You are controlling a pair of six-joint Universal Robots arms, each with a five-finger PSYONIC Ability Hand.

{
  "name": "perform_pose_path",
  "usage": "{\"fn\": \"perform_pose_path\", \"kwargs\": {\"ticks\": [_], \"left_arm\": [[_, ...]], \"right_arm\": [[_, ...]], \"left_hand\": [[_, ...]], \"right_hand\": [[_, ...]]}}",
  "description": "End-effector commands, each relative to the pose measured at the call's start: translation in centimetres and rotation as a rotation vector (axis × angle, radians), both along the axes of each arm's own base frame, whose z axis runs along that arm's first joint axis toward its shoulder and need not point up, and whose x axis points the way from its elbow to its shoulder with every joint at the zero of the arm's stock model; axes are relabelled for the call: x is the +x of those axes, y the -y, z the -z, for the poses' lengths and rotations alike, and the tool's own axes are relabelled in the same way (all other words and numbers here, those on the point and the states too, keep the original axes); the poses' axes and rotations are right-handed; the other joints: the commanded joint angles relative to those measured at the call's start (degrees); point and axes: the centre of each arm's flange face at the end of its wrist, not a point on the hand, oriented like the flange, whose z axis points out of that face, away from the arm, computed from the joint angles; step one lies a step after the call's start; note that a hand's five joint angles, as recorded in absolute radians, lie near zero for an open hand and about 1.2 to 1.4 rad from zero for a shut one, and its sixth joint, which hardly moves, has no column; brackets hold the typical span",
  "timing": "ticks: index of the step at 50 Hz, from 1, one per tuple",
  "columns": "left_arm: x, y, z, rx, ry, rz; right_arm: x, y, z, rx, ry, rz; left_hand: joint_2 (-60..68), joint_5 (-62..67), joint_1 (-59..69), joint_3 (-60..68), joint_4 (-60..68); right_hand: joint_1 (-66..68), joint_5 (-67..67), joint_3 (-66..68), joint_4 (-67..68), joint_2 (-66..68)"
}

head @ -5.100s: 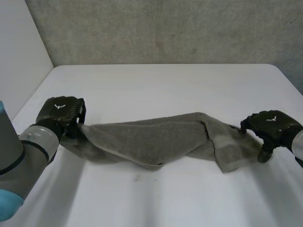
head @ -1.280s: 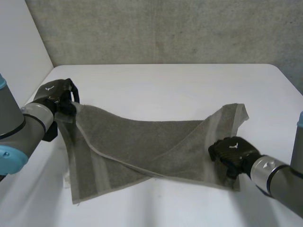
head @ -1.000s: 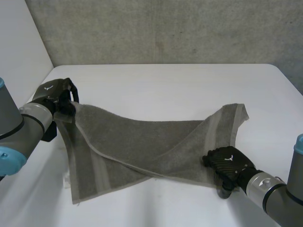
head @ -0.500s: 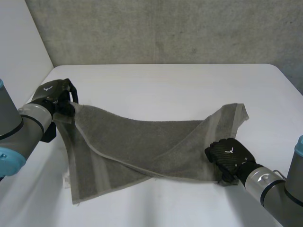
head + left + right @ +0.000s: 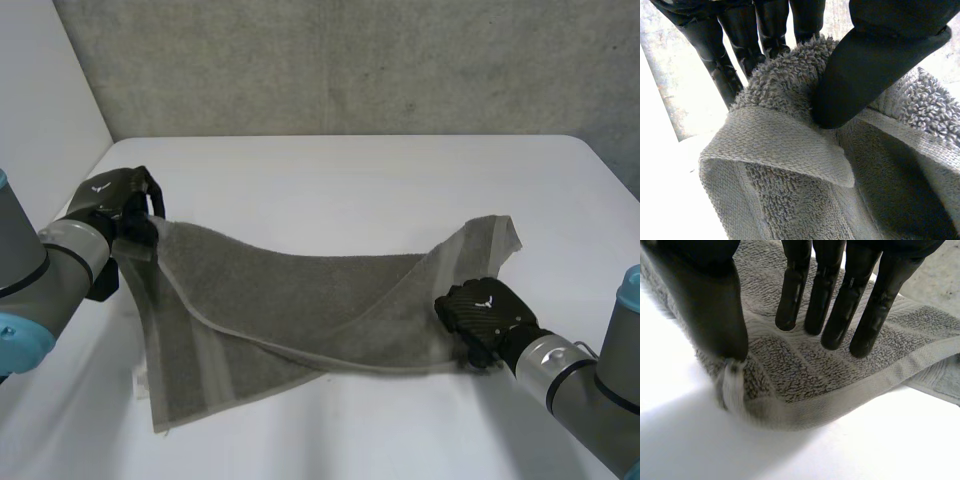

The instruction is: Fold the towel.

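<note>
A grey towel (image 5: 300,300) lies partly spread on the white table (image 5: 350,170), one layer crossing over another. My left hand (image 5: 115,200) is at the towel's far left corner, shut on it. In the left wrist view its thumb (image 5: 865,75) presses a bunch of towel (image 5: 785,150) against the fingers. My right hand (image 5: 485,312) sits on the near right corner. In the right wrist view its fingers (image 5: 832,300) point down onto the towel (image 5: 805,375). The thumb (image 5: 715,305) touches the hem beside them, and a strip of cloth lies flat between thumb and fingers.
A grey wall runs along the table's far edge, and a white wall stands at the left. Bare table lies beyond the towel and along the near edge. The towel's far right corner (image 5: 505,228) points towards the right edge.
My right hand has slid a little away from the near edge onto the towel's near right corner, its fingers drawing in. The hem there has shifted inward. The left hand has kept still.
</note>
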Motion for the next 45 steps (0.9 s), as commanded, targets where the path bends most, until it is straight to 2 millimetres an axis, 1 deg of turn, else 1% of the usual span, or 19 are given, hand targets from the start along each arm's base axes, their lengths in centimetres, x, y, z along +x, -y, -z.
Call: {"fn": "perform_pose_path", "kwargs": {"ticks": [1, 3, 11, 15, 21, 31, 38, 40, 45], "left_arm": [[0.0, 0.0, 0.0, 0.002, 0.000, 0.000], [0.0, -0.1, 0.2, 0.007, 0.001, 0.000], [0.0, -0.2, 0.1, 0.005, 0.001, 0.002], [0.0, -0.2, 0.2, 0.008, 0.001, 0.002], [0.0, -0.2, 0.2, 0.007, 0.001, 0.002], [0.0, -0.2, 0.3, 0.008, 0.001, 0.002], [0.0, -0.2, 0.3, 0.008, 0.001, 0.002], [-0.1, -0.2, 0.3, 0.010, 0.002, 0.003], [-0.1, -0.2, 0.3, 0.010, 0.002, 0.003]], "right_arm": [[-0.4, -1.7, -0.2, 0.080, -0.017, -0.007], [-0.5, -2.4, 0.0, 0.127, -0.030, -0.013], [-0.3, -2.7, 0.2, 0.139, -0.014, -0.044], [-0.1, -2.2, 0.4, 0.102, -0.004, -0.049], [0.0, -1.3, 0.3, 0.051, 0.003, -0.045], [0.0, -0.9, 1.1, 0.055, -0.030, -0.054], [-0.1, -0.4, 0.9, 0.028, -0.034, -0.051], [-0.2, 0.2, 0.7, 0.008, -0.028, -0.035], [-0.3, 0.9, 0.6, -0.007, -0.024, -0.020]], "left_hand": [[10.2, 11.4, 12.9, 10.3, 10.1], [10.2, 11.4, 12.9, 10.3, 10.1], [10.2, 11.4, 12.9, 10.3, 10.1], [10.2, 11.4, 12.9, 10.3, 10.1], [10.2, 11.4, 12.9, 10.3, 10.1], [10.2, 11.4, 12.9, 10.3, 10.1], [10.2, 11.4, 12.9, 10.3, 10.1], [10.2, 11.4, 12.9, 10.3, 10.1], [10.2, 11.4, 12.9, 10.3, 10.1]], "right_hand": [[-17.6, -17.8, -17.6, -17.6, -17.5], [-21.3, -21.6, -21.3, -21.4, -21.2], [-19.5, -19.7, -19.5, -19.5, -19.4], [-15.9, -16.2, -15.9, -16.0, -15.9], [-11.0, -11.3, -11.1, -11.1, -11.0], [-8.9, -9.1, -8.9, -8.9, -8.8], [-4.1, -4.4, -4.2, -4.2, -4.1], [-0.3, -0.6, -0.3, -0.4, -0.2], [3.4, 3.1, 3.4, 3.4, 3.5]]}}
